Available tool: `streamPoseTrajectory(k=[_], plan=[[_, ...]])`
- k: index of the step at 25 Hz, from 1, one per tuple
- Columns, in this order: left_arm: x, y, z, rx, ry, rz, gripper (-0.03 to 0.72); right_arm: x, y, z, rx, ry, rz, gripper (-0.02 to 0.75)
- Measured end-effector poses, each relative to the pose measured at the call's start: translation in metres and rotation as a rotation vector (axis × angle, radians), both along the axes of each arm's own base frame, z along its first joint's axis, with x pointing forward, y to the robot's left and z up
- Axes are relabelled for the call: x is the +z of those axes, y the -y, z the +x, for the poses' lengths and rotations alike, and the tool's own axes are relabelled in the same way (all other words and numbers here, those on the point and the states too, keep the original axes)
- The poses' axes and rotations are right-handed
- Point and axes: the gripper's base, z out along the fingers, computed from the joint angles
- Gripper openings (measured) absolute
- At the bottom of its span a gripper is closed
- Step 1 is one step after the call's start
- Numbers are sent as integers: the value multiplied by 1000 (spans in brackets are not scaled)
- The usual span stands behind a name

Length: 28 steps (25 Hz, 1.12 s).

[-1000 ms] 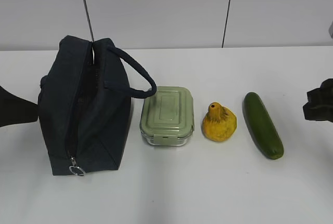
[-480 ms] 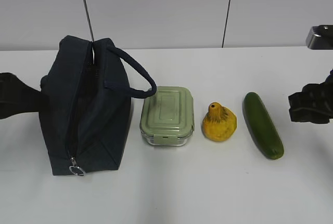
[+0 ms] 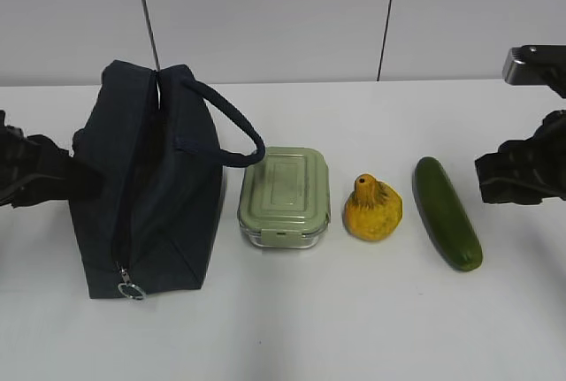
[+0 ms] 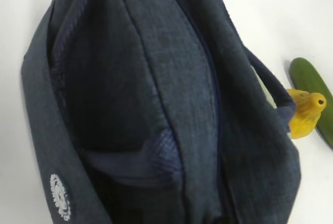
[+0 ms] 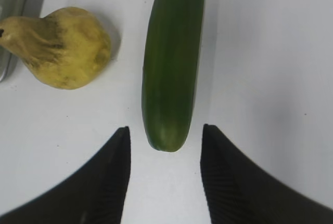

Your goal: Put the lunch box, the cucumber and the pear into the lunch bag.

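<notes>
Your right hand point(image 5: 165, 174) sits at the bottom of the wrist view with its fingers apart, the near end of the cucumber point(image 5: 171, 60) just ahead of the gap, not touched. The pear point(image 3: 372, 208) lies mid-frame on the worktop point(image 3: 354, 328) between cucumber and lunch box point(image 3: 285, 197). The lunch bag point(image 3: 146, 182) stands at left. Your left hand point(image 3: 35, 173) is against the bag's left side; I cannot tell whether its fingers are apart.
</notes>
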Motion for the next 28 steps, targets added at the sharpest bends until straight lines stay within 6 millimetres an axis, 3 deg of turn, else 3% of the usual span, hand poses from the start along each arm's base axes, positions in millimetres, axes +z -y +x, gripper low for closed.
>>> streamPoseTrajectory(k=[2, 5, 10, 13, 17, 28], plan=[[-3, 0, 2, -8, -6, 5, 69, -3, 0, 2, 0, -7, -1, 352], [-4, 0, 3, -13, -2, 11, -3, -4, -1, 9, -1, -10, -2, 352], [-4, 0, 3, -19, 7, 18, -13, 0, -5, 34, 6, 8, -3, 372], [-4, 0, 3, -19, 10, 21, -13, -3, -8, 51, 9, -24, 1, 435], [-4, 0, 3, -18, 12, 19, -13, -13, -14, 74, -2, -101, 33, 503], [-4, -1, 5, -6, 28, 32, -15, -49, -17, 130, 49, -300, -76, 529]])
